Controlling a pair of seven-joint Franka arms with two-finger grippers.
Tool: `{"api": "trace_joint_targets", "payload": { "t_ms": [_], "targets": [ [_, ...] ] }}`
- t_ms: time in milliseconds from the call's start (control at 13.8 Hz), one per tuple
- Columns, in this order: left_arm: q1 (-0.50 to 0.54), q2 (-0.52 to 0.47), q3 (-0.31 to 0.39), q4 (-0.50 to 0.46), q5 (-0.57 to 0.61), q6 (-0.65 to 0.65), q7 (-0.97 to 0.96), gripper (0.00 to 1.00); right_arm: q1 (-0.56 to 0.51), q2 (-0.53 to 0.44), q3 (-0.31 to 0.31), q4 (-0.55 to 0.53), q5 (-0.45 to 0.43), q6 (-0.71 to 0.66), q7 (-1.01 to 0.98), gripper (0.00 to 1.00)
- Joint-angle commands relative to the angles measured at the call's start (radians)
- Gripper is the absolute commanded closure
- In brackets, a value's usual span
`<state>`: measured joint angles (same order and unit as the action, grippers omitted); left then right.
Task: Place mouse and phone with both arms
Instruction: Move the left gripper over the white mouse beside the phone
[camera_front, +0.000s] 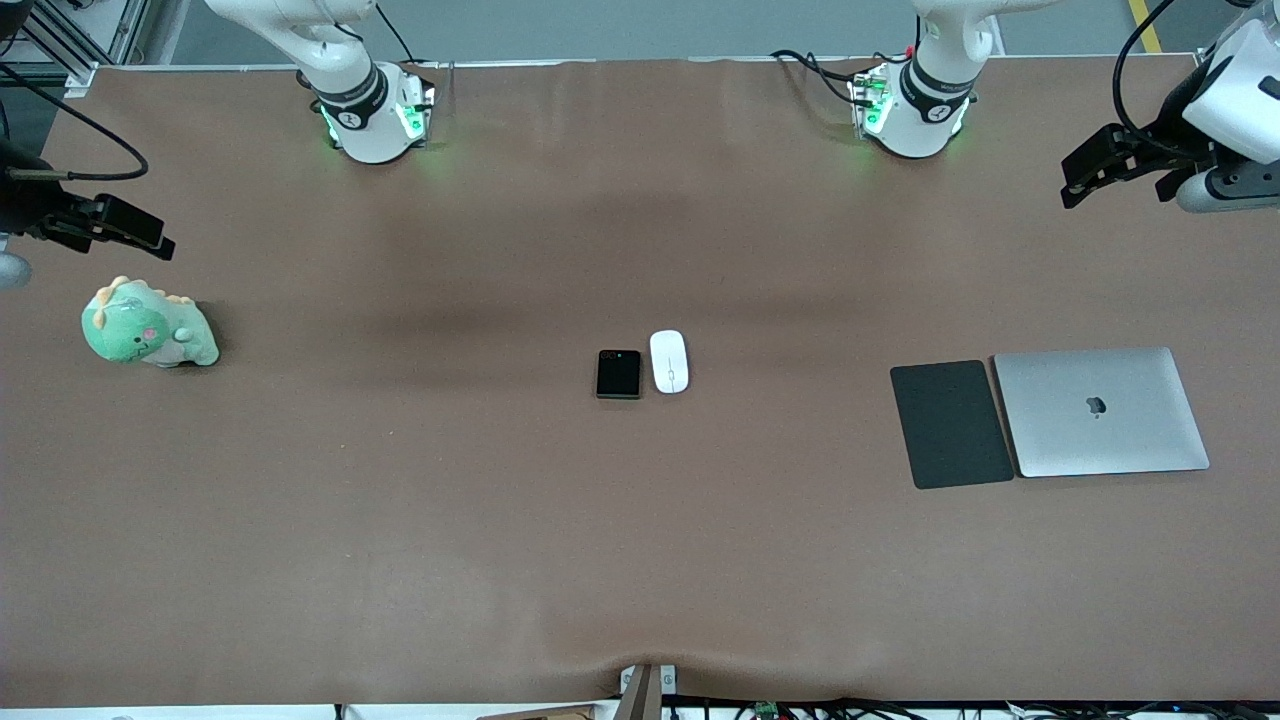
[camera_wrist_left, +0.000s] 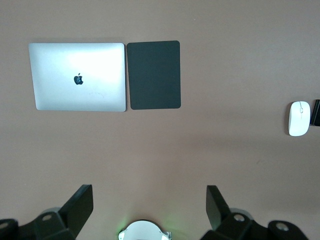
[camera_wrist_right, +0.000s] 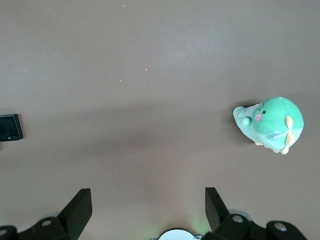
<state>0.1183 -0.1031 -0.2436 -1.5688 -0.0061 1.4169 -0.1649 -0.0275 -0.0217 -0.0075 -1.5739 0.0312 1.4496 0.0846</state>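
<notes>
- An Apple logo sits at the centre of the closed silver laptop (camera_front: 1100, 411) lid.
- No other text, number or label is legible on the table.

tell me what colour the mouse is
White, with a thin grey midline; the mouse shows best in the left wrist view.
</notes>
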Motion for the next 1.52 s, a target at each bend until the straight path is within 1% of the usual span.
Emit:
{"api": "trace_joint_targets", "payload": {
  "t_ms": [0,434,795,940,1084,1301,1446],
  "targets": [
    [0.006,0.010,-0.014,0.026,0.058,-0.013,0.010,0.00,-0.017,-0.017,0.014,0.011,-0.014,-0.014,0.010,0.00],
    [0.001,0.025,-0.014,0.030,0.057,-0.012,0.021,0.00,-0.032,-0.017,-0.006,0.044,-0.014,-0.024,0.009,0.00],
    [-0.008,0.042,-0.022,0.016,0.012,-0.015,-0.019,0.00,-0.029,-0.015,-0.003,0.066,-0.014,-0.043,0.007,0.00],
    [-0.006,0.077,-0.078,0.016,0.005,-0.013,-0.100,0.00,-0.029,-0.014,-0.003,0.075,-0.014,-0.044,0.006,0.00],
    [-0.011,0.132,-0.136,0.016,0.011,0.017,-0.137,0.00,-0.029,-0.012,-0.003,0.077,-0.016,-0.043,0.006,0.00],
    [-0.018,0.229,-0.225,0.012,0.014,0.117,-0.261,0.00,-0.029,-0.012,-0.002,0.089,-0.016,-0.043,0.004,0.00],
    [-0.078,0.313,-0.249,0.010,0.018,0.215,-0.362,0.00,-0.028,-0.012,-0.002,0.094,-0.014,-0.040,-0.003,0.00]
  ]
}}
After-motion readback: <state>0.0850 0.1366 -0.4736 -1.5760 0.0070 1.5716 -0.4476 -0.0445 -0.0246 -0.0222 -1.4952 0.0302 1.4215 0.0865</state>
